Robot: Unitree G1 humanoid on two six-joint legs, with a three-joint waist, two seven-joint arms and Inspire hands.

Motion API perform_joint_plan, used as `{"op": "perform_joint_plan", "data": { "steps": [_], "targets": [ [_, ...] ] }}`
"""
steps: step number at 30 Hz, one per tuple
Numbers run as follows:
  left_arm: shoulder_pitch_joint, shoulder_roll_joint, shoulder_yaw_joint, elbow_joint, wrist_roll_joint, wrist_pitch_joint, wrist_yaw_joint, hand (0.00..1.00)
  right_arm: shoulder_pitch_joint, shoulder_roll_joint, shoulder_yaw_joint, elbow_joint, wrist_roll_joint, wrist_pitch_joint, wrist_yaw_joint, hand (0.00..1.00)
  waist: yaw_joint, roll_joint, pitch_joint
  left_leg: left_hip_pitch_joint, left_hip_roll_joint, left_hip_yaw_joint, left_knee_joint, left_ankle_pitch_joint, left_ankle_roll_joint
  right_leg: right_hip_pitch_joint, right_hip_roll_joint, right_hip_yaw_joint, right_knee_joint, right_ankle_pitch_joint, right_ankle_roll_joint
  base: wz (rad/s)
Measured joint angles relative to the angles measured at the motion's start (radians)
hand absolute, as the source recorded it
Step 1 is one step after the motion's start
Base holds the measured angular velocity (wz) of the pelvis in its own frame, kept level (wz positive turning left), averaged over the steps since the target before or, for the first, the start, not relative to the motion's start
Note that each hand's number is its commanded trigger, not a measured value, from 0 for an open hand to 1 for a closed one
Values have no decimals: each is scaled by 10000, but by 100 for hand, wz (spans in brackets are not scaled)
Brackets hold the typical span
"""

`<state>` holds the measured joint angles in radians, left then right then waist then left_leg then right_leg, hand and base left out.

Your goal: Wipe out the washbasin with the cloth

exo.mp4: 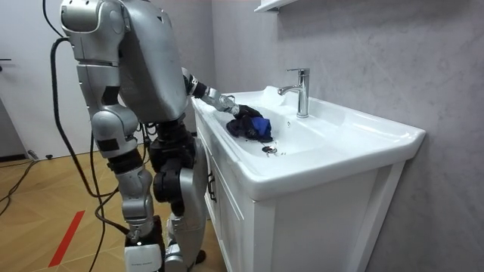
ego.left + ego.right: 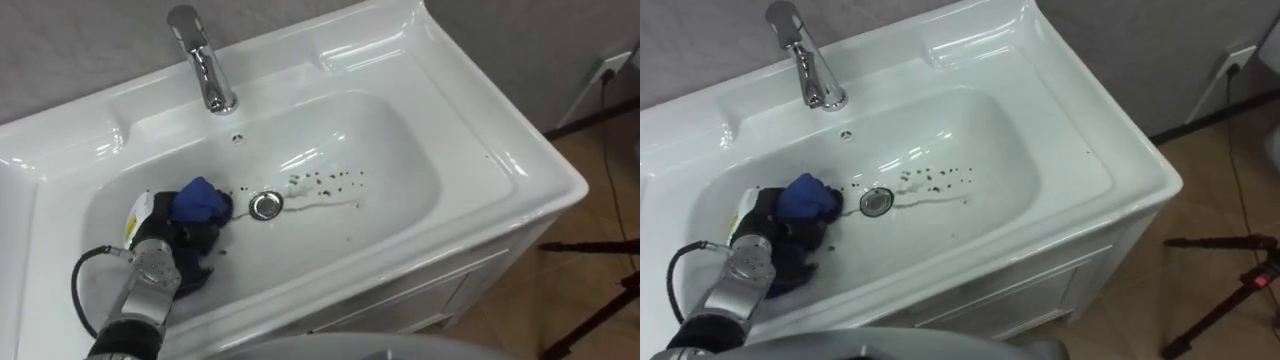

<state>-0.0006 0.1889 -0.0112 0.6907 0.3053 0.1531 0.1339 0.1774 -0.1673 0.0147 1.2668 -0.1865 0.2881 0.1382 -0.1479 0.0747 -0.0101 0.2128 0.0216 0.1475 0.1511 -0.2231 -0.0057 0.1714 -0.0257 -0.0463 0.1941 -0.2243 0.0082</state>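
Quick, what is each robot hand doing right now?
Left hand: closed, holding the cloth.
Right hand: cannot tell.

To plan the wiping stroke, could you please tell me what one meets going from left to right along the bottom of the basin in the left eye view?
Left hand gripping the blue cloth → drain → dark specks → the basin at its right rim.

Bathroom mock-up, white basin (image 2: pixel 500 170) on vanity cabinet (image 1: pixel 227 219), chrome tap (image 2: pixel 205 70) beyond the left hand (image 2: pixel 175 248), tripod legs (image 2: pixel 590 246) on wood floor (image 2: pixel 520 310) far right of it.
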Motion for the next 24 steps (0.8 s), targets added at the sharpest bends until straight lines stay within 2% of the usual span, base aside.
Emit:
{"op": "perform_joint_plan", "data": {
  "steps": [4, 6, 11, 13, 14, 15, 19, 20, 22, 24],
  "targets": [
    [-272, -42, -101, 15, -211, 214, -563, 100, 16, 7, 3, -46, 201, 125, -69, 0, -239, -39, 20, -7, -7, 210, 17, 1, 3, -139, -18, 177, 120, -18, 14, -13],
    [-531, -46, -465, 129, -383, 348, -777, 100, 77, 12, -22, -50, 214, 142, -48, 0, -543, -84, 35, -16, -19, 236, 22, 2, 4, -153, -25, 232, 101, -21, 30, 0],
    [-989, -94, -750, 471, -788, 584, -959, 100, 298, 26, -76, -151, 325, 200, -162, 0, -871, -99, 53, 6, -7, 424, 22, 2, 4, -209, -7, 418, 100, -15, 42, -9],
    [-1048, 0, -774, 488, -1014, 606, -984, 100, 388, 31, -142, -160, 318, 246, -225, 0, -1058, -92, 65, -95, -7, 424, 37, 2, 4, -314, -2, 432, 98, -5, 55, 0],
    [-1125, 40, -828, 505, -1293, 652, -987, 100, 435, 33, -191, -192, 321, 340, -279, 0, -1150, -103, 109, -107, -8, 431, 32, 3, 4, -330, -4, 439, 97, 3, 63, 0],
    [-1175, 34, -926, 493, -1594, 711, -986, 100, 492, 34, -194, -237, 299, 416, -311, 0, -1267, -118, 120, -118, -11, 438, 26, 3, 5, -332, -14, 426, 93, 3, 65, 0],
    [-1429, -20, -1156, 452, -2106, 725, -989, 100, 598, 17, -208, -296, 278, 415, -313, 0, -1537, -101, 151, -264, -15, 471, 10, 3, 6, -508, -26, 426, 113, 14, 87, 0],
    [-1551, -40, -1228, 456, -2142, 722, -989, 100, 610, 12, -282, -296, 277, 419, -289, 0, -1574, -108, 183, -284, -12, 530, -7, 7, 12, -546, -21, 434, 129, 19, 89, -7],
    [-1663, -149, -1391, 407, -2145, 680, -987, 100, 619, -34, -355, -302, 278, 422, -262, 0, -1615, -119, 190, -297, -3, 609, -13, 7, 16, -594, -9, 478, 146, 24, 86, -8],
    [-1910, -281, -1741, 296, -2148, 643, -984, 100, 549, -76, -419, -327, 282, 410, -316, 0, -1802, -109, 197, -390, 7, 622, -32, -4, 34, -680, 3, 503, 123, 49, 92, -2]
  ]
}}
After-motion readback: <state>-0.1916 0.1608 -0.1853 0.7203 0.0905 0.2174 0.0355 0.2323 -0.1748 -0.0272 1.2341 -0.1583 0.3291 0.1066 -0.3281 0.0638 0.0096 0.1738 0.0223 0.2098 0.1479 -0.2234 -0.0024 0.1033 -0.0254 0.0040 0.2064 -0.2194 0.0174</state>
